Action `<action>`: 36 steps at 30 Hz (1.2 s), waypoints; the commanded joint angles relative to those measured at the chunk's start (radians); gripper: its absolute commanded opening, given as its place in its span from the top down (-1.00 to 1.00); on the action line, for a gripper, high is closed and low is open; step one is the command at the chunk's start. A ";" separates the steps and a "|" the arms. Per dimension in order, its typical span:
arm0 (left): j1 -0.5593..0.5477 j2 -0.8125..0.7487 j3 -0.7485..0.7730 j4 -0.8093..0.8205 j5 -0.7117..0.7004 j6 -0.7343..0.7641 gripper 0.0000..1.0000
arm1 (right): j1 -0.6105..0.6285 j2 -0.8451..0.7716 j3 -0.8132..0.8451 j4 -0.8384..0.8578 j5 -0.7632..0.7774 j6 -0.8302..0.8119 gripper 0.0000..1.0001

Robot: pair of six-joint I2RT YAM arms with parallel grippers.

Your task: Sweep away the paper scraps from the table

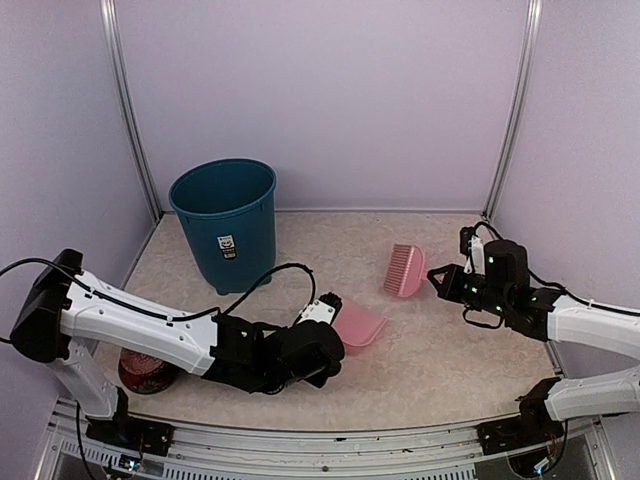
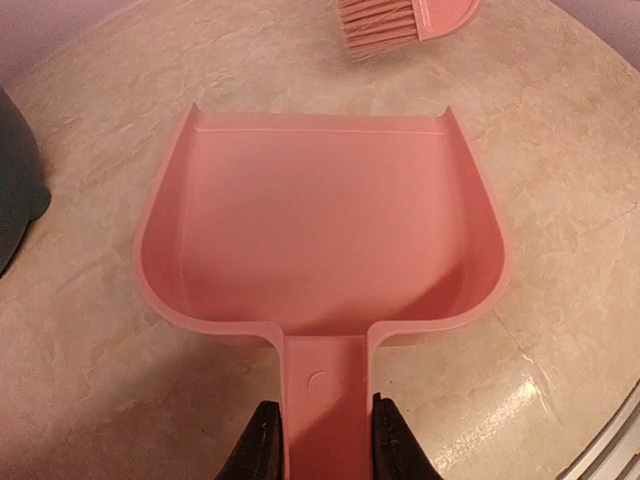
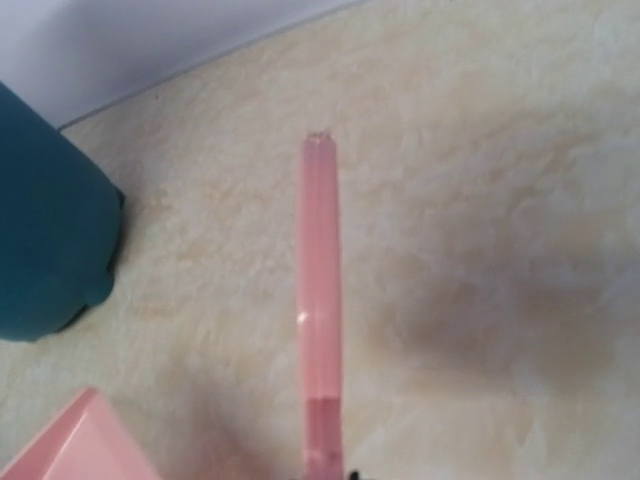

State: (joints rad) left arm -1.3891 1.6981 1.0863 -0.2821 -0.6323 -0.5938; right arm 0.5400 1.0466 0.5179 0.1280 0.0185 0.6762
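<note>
No paper scraps show in any view. The pink dustpan (image 1: 358,325) is held above the beige table (image 1: 440,360), and its tray (image 2: 320,230) is empty. My left gripper (image 1: 325,310) is shut on the dustpan's handle, one black finger (image 2: 262,445) on each side of it. My right gripper (image 1: 437,279) is shut on the pink brush (image 1: 404,270). In the right wrist view the brush (image 3: 320,300) runs straight out from the bottom edge, seen edge-on just above the table. Its bristles (image 2: 385,25) point left, a short way beyond the dustpan's open mouth.
A teal waste bin (image 1: 225,222) stands at the back left, left of the dustpan. A bowl with a red patterned ball (image 1: 145,370) sits under the left arm near the front edge. Lilac walls close in the back and both sides.
</note>
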 commanded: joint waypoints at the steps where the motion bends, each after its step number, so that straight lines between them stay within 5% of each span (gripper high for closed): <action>1: 0.003 0.064 0.035 0.003 -0.017 -0.004 1.00 | -0.010 0.006 -0.035 0.093 -0.057 0.037 1.00; 21: 0.062 0.121 -0.015 0.092 0.112 -0.038 0.95 | -0.010 0.076 -0.213 0.434 -0.203 0.287 1.00; 30: 0.072 0.098 -0.044 0.101 0.116 -0.055 0.53 | -0.009 0.153 -0.242 0.498 -0.214 0.352 0.98; 36: 0.078 0.055 -0.069 0.117 0.111 -0.056 0.04 | -0.009 0.159 -0.252 0.495 -0.192 0.362 0.81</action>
State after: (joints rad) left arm -1.3212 1.8030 1.0359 -0.1947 -0.5175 -0.6434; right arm 0.5381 1.2007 0.2817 0.5747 -0.1833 1.0203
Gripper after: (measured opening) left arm 0.421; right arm 0.069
